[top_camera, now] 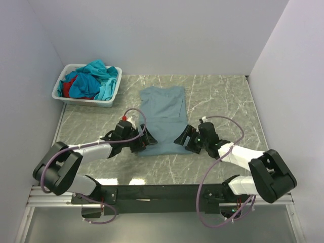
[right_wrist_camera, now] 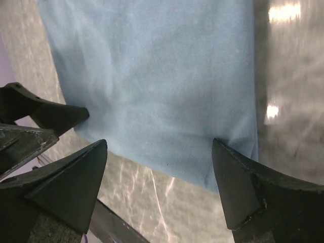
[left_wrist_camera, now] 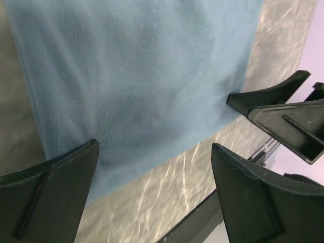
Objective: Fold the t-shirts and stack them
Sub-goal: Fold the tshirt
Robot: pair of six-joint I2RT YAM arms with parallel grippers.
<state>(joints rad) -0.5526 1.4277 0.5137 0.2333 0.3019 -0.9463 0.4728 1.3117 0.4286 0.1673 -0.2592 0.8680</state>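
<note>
The grey-blue t-shirt lies flat on the marble table, collar end away from the arms, hem already folded up to the middle, a folded edge toward them; no sleeves stick out at its sides, so it looks to have been folded inward lengthwise into a narrow panel. Well beyond the shirt's far-left corner stands the white basket, heaped with the bright shirts in teal, blue and red.

Both hands sit at the shirt's near folded edge. The left gripper is at the near-left corner, jaws spread as wide as they go and holding nothing; its wrist view shows one jaw over the cloth and the other over bare marble, with the folded edge running between them. The right gripper is at the near-right corner, jaws also wide apart and empty, straddling that corner in the same way. The two grippers face each other across the folded edge.

The cloth reads as thin, light and limp — it will drape and sag from wherever it is pinched, and a single layer could peel away from the layers under it. The sensible hold is at the two near corners together, pinching every layer right at the folded edge; lifting evenly should carry the near edge up toward the collar without twisting. The polished marble probably offers little grip, so a dragged corner may pull the whole shirt along — low, matched motion seems wise.
</note>
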